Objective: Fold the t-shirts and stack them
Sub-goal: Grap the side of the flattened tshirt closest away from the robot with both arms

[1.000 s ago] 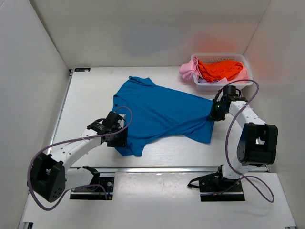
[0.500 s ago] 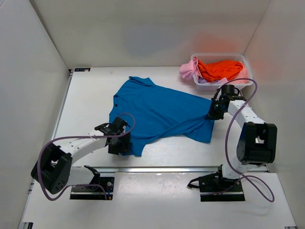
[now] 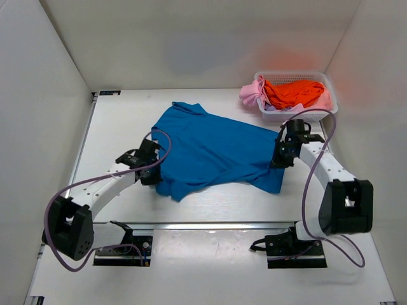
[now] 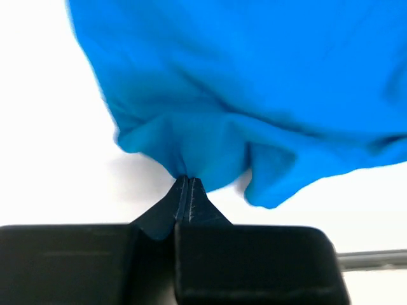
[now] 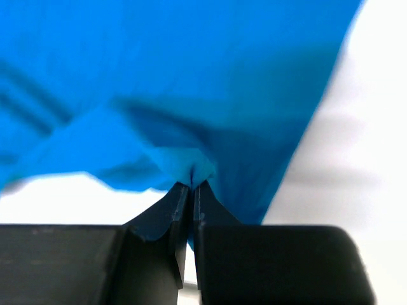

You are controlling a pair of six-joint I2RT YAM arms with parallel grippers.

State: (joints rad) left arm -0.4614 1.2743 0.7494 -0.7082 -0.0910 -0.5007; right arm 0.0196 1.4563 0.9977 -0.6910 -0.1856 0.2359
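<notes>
Blue t-shirt on table, edges pinched by left end effector, right end effector

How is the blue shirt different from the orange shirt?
The blue shirt lies spread out on the table; the orange shirt is bunched up in the white basket. The blue shirt is pinched at two edges by the left tool and the right tool; no tool touches the orange shirt. Both are plain, single-coloured cloth.

Bare table lies open at 9 and 12 o'clock of the blue shirt, while the basket blocks 2 o'clock, apparently leaving a narrow gap.
</notes>
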